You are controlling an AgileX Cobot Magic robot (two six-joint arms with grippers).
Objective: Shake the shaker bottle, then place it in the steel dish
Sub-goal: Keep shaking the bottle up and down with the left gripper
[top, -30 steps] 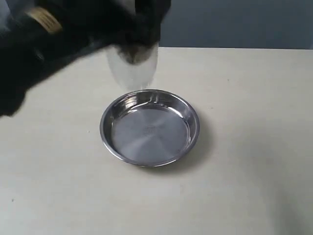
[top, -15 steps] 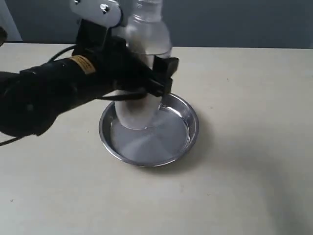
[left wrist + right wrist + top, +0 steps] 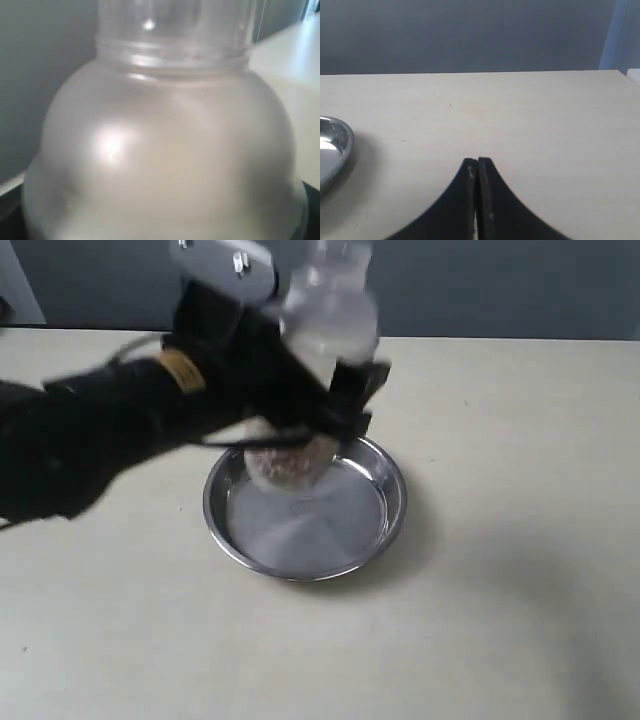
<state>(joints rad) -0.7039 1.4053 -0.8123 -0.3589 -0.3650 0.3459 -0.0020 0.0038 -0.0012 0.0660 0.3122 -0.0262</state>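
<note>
The frosted shaker bottle [image 3: 325,325] hangs tilted above the steel dish [image 3: 388,502], its brownish base [image 3: 290,462] over the dish's far-left part, blurred by motion. My left gripper [image 3: 320,415] is shut on its body, black fingers wrapping the middle. In the left wrist view the bottle's domed shoulder [image 3: 165,165] fills the picture and leaves the black fingers showing at the lower left and right edges; the clear cap [image 3: 175,25] shows beyond it. The right gripper [image 3: 477,162] is shut with nothing in it, well above the table, and the dish's rim [image 3: 342,137] shows to one side in its view.
The beige table [image 3: 520,440] carries only the dish. A dark grey wall [image 3: 500,285] stands behind the far edge. The left arm [image 3: 90,440] reaches in from the left, over the table's left half.
The bottle went from high and blurred behind the dish, down over the dish, and is now lifted again, tilted right and blurred. The left arm moved with it.
</note>
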